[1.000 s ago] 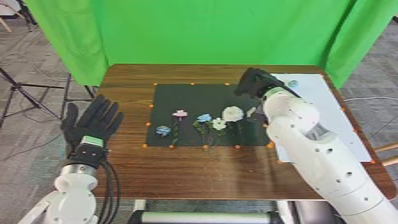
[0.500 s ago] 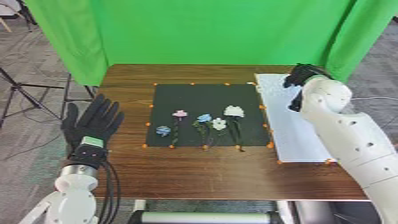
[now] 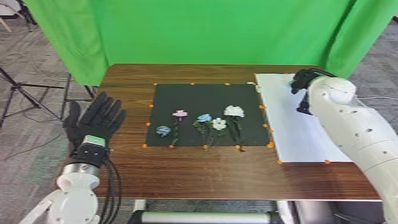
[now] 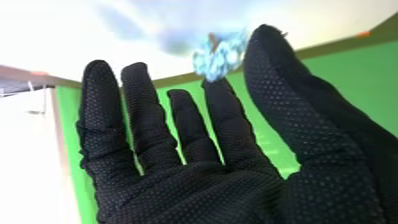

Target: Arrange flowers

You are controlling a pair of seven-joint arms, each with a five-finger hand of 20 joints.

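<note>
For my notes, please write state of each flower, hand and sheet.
Left hand: open
Right hand: open
Pink flower: lying
Light blue flower: lying
Darker blue flower: lying
Small white flower: lying
Large white flower: lying
Flower near right hand: contact unclear
Black sheet: flat
White sheet: flat

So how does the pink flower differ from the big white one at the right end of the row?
The pink flower has a smaller bloom; the big white flower has a broader, fuller one. The pink flower's stem slants a little left toward the near edge, while the big white flower's slants slightly right. Both lie on the dark mat, blooms pointing away from the robot.
</note>
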